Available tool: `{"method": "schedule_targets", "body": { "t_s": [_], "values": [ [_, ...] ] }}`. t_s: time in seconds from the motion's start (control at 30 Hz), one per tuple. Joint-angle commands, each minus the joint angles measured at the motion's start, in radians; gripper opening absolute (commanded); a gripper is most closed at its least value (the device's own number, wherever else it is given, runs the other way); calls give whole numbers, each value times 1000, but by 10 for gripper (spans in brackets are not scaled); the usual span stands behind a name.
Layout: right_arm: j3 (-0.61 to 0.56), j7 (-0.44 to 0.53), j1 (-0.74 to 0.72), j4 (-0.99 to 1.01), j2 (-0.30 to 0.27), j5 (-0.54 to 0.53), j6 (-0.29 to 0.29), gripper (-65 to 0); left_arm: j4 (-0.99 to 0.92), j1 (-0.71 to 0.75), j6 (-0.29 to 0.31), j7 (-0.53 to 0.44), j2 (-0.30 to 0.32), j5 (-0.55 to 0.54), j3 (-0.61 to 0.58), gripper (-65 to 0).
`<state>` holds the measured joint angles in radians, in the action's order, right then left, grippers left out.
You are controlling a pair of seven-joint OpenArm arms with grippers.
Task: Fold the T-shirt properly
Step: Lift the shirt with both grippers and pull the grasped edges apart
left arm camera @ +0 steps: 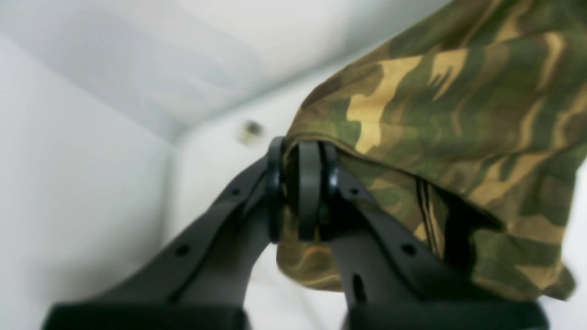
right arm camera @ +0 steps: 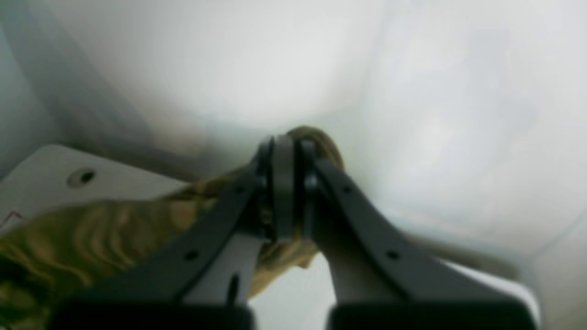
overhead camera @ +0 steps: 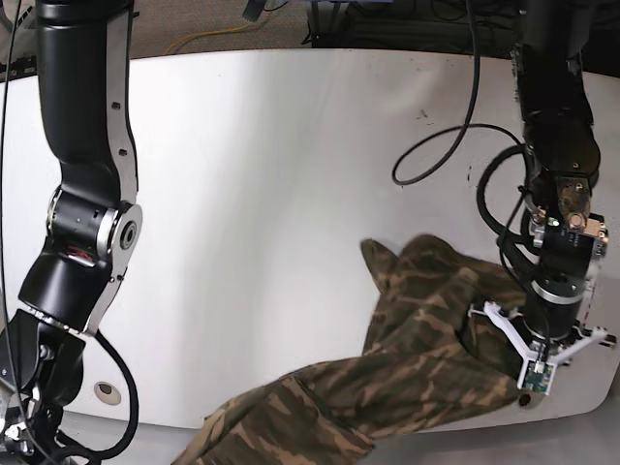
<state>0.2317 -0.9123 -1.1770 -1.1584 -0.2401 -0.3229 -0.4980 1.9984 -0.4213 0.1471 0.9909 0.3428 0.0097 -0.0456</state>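
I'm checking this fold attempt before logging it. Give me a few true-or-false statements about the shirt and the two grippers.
1. The left gripper is shut on the T-shirt. True.
2. The right gripper is open and holds nothing. False: it is shut on camouflage cloth.
3. The T-shirt lies flat and neatly folded. False: it is bunched and draped.
4. The table is white. True.

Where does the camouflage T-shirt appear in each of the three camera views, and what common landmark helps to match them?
Left wrist view: the soft camouflage-print cloth T-shirt fills the right side, an edge pinched by the left gripper.
Right wrist view: it lies lower left, bunched in the right gripper.
Base view: lower centre to right, trailing to the bottom edge.
Shared landmark: the white table.
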Motion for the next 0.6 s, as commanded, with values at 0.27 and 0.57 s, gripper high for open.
{"method": "schedule_targets", "body": {
  "t_s": [0.27,0.57],
  "values": [
    [11,-31,-28,-24,-38,-12,-23,-650,15,-44,159,19,81,17,0,-636],
    [33,-35,288,-148,-83,-91,-23,-650,15,149,230,58,78,17,-18,-639]
  ]
}}
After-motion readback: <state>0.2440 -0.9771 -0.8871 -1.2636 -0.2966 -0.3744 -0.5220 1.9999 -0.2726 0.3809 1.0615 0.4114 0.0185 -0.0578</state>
